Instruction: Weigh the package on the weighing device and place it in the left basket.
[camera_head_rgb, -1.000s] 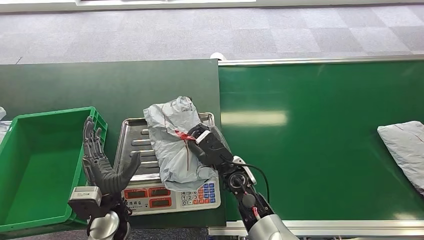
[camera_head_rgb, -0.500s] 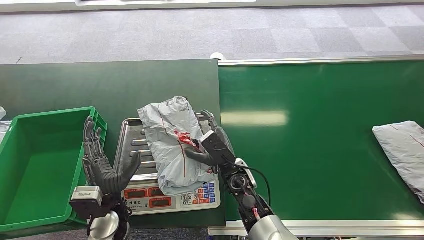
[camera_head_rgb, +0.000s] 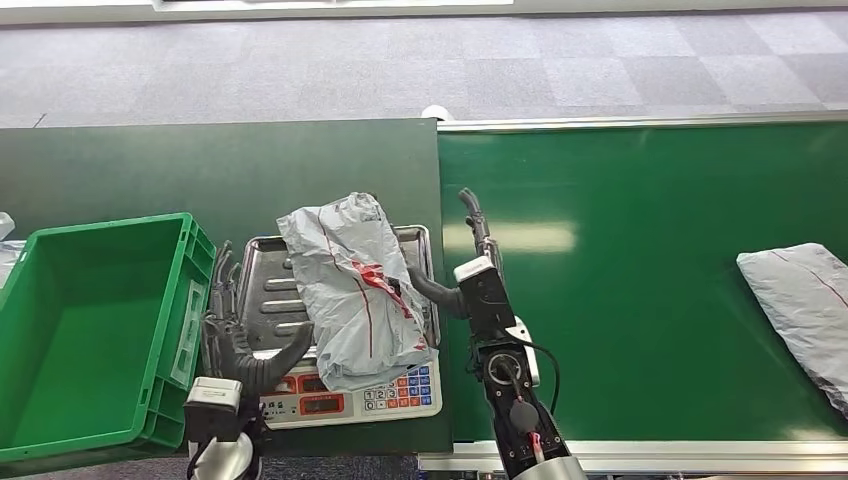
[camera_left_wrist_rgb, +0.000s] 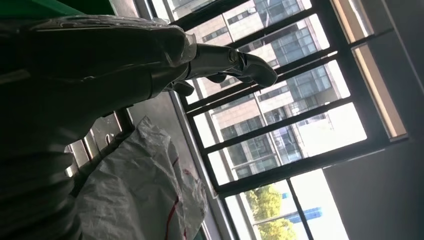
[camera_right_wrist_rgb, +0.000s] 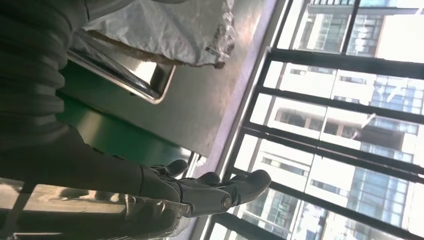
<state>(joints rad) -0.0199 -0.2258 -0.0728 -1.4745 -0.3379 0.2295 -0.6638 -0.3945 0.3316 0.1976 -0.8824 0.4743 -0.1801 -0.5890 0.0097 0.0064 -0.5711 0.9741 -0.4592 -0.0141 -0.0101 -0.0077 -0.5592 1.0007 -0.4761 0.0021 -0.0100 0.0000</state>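
So the package (camera_head_rgb: 355, 290) is now sitting on the scale (camera_head_rgb: 335, 320) between our hands, since our right hand (camera_head_rgb: 470, 275) just let go and pulled back empty while our left hand (camera_head_rgb: 245, 335), fingers spread, moved in beside it, ready for the basket (camera_head_rgb: 170, 320).

silver arms, dark hands (black cable)

even overhead light with glare on the green belt (camera_head_rgb: 510, 237); wrist views dim, backlit by bright windows (camera_left_wrist_rgb: 300, 135).
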